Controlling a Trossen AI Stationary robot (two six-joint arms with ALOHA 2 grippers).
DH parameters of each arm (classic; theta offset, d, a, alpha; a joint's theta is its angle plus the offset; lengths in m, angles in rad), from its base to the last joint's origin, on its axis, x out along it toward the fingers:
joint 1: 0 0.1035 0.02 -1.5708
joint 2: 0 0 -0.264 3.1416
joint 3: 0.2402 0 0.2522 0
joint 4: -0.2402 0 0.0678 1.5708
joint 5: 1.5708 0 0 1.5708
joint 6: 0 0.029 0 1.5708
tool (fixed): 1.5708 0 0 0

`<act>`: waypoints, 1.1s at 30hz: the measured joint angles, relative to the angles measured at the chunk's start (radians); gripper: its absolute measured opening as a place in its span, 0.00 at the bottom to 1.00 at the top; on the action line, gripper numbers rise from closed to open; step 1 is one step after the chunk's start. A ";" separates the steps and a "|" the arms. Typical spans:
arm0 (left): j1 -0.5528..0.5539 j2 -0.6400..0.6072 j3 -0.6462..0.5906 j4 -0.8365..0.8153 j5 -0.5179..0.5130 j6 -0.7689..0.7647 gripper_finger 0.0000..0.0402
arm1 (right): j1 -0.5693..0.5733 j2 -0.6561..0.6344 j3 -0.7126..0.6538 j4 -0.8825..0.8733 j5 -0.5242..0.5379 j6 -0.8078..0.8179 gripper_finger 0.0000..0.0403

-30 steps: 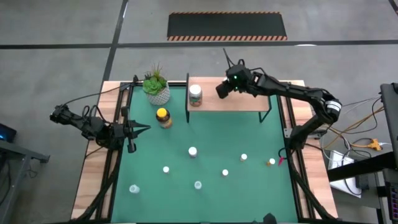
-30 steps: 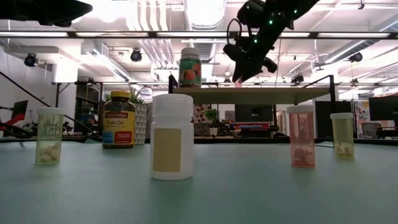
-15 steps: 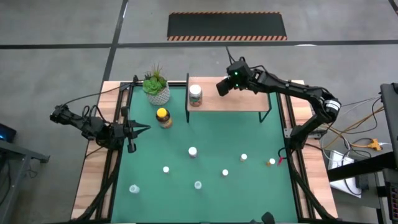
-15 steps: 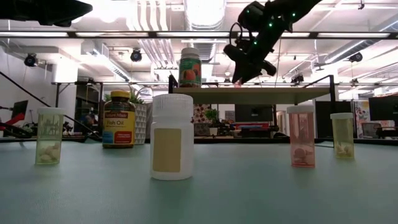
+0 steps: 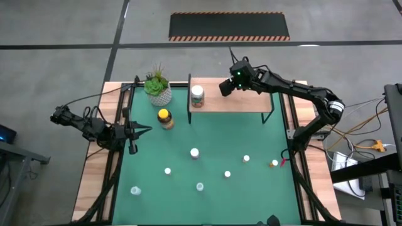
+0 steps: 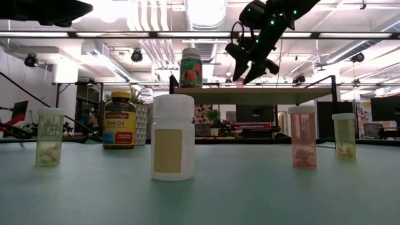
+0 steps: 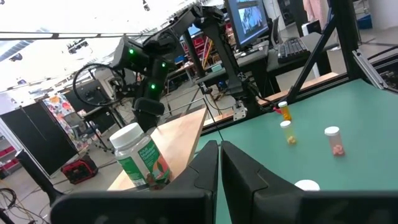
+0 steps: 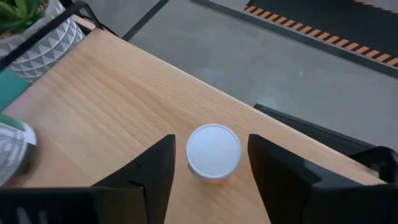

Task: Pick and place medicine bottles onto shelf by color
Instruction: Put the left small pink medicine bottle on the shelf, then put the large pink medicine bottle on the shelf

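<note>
The right gripper hangs over the back of the shelf, its jaws partly open on either side of a small white-capped bottle without touching it. That bottle stands upright on the light wood top, a trace of orange showing beneath its cap. A green-labelled bottle stands at the shelf's left end. The left gripper waits at the table's left edge, its fingers nearly together, holding nothing.
</note>
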 joint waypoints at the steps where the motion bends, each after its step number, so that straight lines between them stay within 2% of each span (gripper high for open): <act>1: 0.000 0.000 0.000 0.000 0.000 0.000 0.00 | 0.000 -0.004 0.015 -0.025 0.000 0.000 0.49; 5: 0.000 0.000 0.000 0.000 0.000 0.000 0.00 | 0.017 -0.017 0.083 -0.123 0.001 0.004 0.50; 9: 0.000 0.000 0.000 0.000 0.000 0.000 0.00 | 0.086 -0.045 0.124 -0.161 0.000 0.003 0.49; 14: 0.000 0.000 0.000 0.000 0.000 -0.001 0.00 | 0.252 -0.101 0.109 -0.159 0.001 -0.002 0.48; 19: 0.000 0.000 0.000 0.000 0.000 -0.002 0.00 | 0.461 -0.132 0.022 -0.090 0.009 -0.041 0.46; 23: 0.000 0.000 0.000 0.002 0.000 -0.002 0.00 | 0.616 -0.126 -0.093 0.079 0.010 -0.059 0.46; 27: 0.000 0.002 0.000 0.026 0.000 -0.003 0.00 | 0.732 -0.099 -0.229 0.326 0.026 -0.122 0.45; 33: 0.000 0.001 0.000 0.056 0.000 -0.002 0.00 | 0.816 0.006 -0.468 0.900 0.085 -0.256 0.45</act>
